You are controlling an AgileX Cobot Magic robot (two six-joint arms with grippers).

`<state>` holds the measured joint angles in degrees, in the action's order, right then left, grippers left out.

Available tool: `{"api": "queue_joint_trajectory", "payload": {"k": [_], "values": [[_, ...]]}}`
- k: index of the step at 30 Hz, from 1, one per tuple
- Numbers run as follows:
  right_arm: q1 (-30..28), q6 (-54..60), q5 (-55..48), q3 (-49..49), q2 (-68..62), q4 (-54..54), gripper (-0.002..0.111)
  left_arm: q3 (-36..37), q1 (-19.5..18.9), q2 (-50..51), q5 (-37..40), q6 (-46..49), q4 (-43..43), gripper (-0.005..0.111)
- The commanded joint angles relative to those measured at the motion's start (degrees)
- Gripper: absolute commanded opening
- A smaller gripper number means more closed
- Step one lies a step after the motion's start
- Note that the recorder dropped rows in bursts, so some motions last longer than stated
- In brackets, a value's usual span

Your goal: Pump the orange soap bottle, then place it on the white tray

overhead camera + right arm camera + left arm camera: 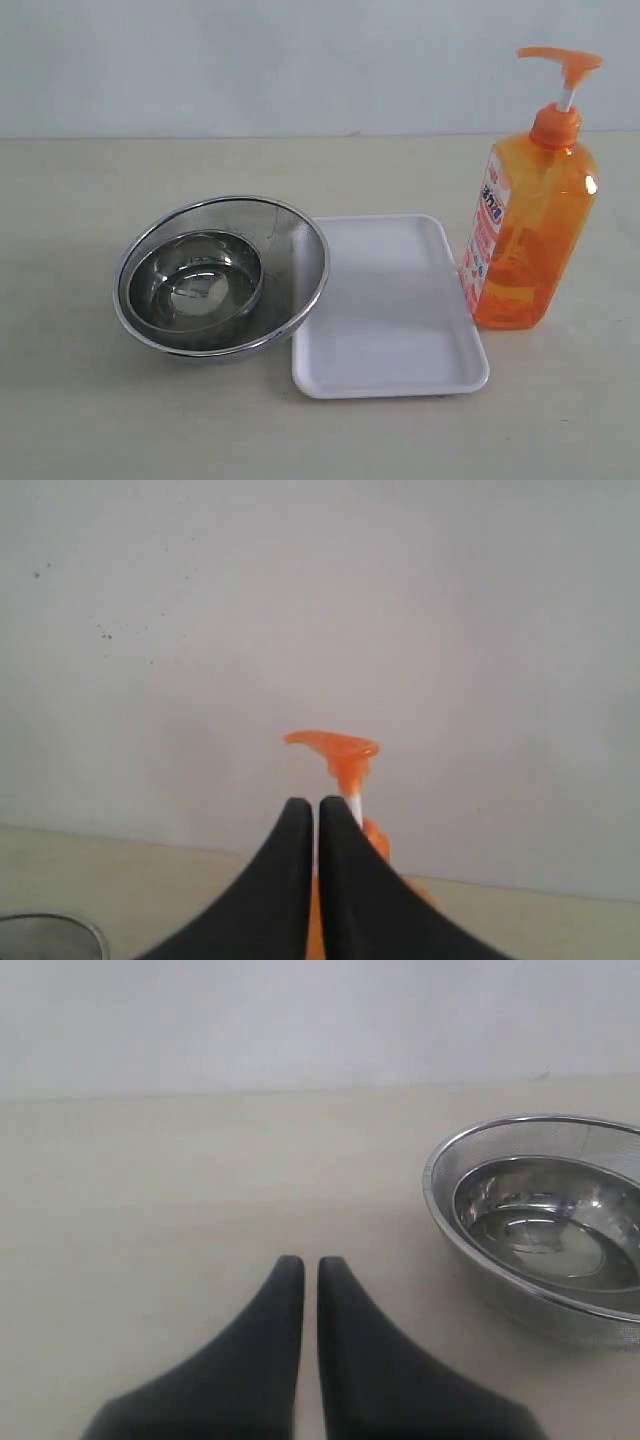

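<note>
Pushing the pump could go wrong, I think. The tall, see-through plastic orange soap bottle (528, 240) is high and thin, and its orange pump head (565, 62) sits up on a white stem with the spout sticking out to one side. If the right gripper (316, 805) presses on the spout end and not the middle, the bottle may tip over or slide on the smooth pale table (80, 420).

Lifting could go wrong too. The right gripper's two black fingers are almost together, with only a thin slit between them, and they hold nothing. The pump head shows just past the tips. The fingers must open wide before they can grab the bottle, or they will only bump it.

The left gripper (310, 1265) is nearly closed as well and holds nothing. It is over bare table near the round steel mesh bowl (290, 250), which has a smaller shiny steel bowl (195, 285) inside it. The mesh bowl's rim hangs over one edge of the flat white tray with rounded corners (390, 300), so the bottle could knock it if it is set down too close.

The bottle stands straight up on the table, just beside the tray and not on it. It has a white-and-red label on its side. Light shines through the orange plastic.
</note>
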<state>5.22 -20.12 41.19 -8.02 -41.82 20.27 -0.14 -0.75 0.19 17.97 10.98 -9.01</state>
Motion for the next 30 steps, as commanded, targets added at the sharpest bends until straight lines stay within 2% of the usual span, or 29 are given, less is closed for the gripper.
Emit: {"api": "queue_joint_trajectory", "payload": {"k": [1,4,6,9,10,19,30], "values": [[0.0,-0.7,1.9,0.2,-5.8,3.2,0.008,0.1,-0.2,-0.2,0.0,0.2,-0.3,0.005],[0.0,-0.7,4.1,0.2,-11.1,4.4,0.027,0.1,-0.2,-0.2,0.0,0.2,-0.3,0.005],[0.0,-0.7,7.2,0.2,-13.9,5.9,0.051,0.1,-0.2,-0.2,0.0,0.2,-0.3,0.005],[0.0,0.7,10.1,0.2,-15.8,5.8,0.094,0.1,-0.2,-0.2,0.0,0.2,-0.3,0.005],[0.0,1.2,10.8,0.2,-16.0,5.7,0.103,0.1,-0.2,-0.2,0.0,0.2,-0.3,0.005],[0.0,1.2,10.7,0.8,-16.0,5.5,0.104,0.1,-0.2,-0.2,0.0,0.2,-0.3,0.005],[0.0,5.3,16.0,1.1,-16.1,-3.1,0.104,0.1,-0.2,-0.2,0.0,0.2,-0.3,0.005]]}}
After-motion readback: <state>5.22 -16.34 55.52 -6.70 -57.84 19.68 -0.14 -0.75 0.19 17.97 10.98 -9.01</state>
